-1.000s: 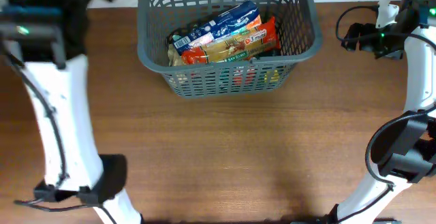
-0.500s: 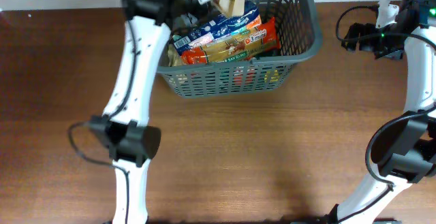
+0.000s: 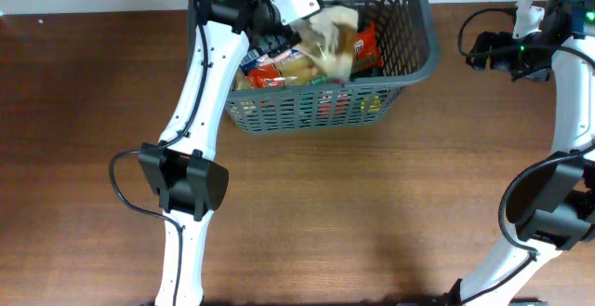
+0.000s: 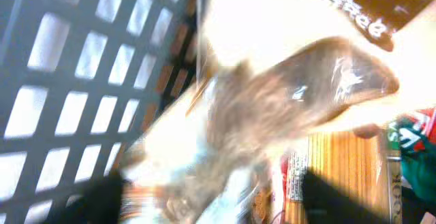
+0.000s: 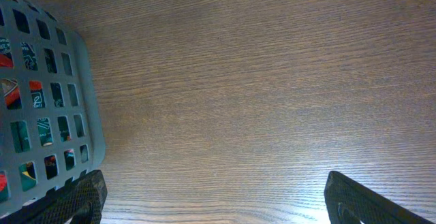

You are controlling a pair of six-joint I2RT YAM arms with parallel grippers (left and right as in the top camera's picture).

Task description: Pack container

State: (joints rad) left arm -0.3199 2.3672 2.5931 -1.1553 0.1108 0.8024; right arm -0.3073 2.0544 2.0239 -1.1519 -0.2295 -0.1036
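Grey basket [image 3: 307,111] sat at the far tabletop [image 3: 372,213] edge, packets [image 3: 365,50] inside. My left pincer [image 4: 214,193] hung above with a pale bag [image 3: 327,38]; grip unreadable, blurred. Right pincer [image 5: 214,197] released, empty. Packing judged nearly done.

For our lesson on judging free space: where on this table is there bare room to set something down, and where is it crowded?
The table is bare in front of the container, between the left arm and the right arm, and again left of the left arm. Crowded: inside the container, where packets pile up under the left gripper.
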